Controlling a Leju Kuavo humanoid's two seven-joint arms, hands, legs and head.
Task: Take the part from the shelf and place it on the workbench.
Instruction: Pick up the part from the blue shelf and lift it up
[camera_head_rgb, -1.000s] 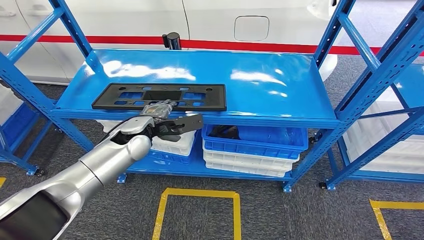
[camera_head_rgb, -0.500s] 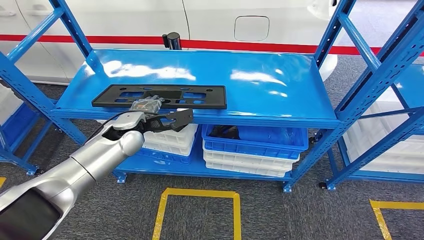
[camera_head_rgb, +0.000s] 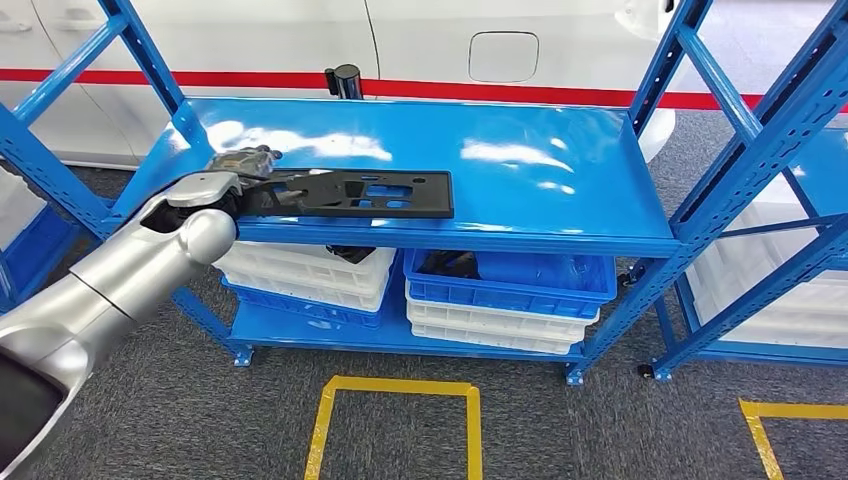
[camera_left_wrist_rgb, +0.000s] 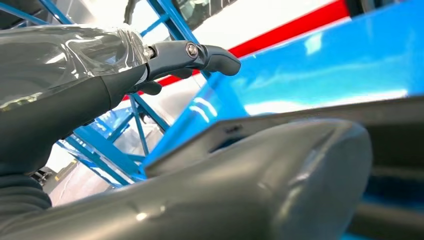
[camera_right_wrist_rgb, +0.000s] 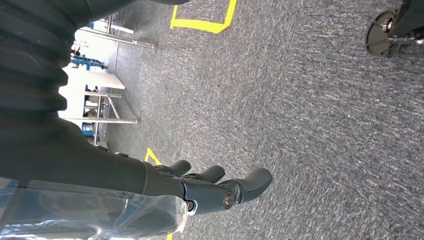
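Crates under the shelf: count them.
About 5: two white crates over one blue at left; one blue crate over white at right. Others may be hidden.

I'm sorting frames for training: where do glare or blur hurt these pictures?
Head view: white glare patches on the glossy blue shelf behind the black part, which stays sharp. Left wrist view: the thumb of the left robot hand looms close and soft, with the shelf streaked by glare. Right wrist view: carpet evenly lit and crisp.
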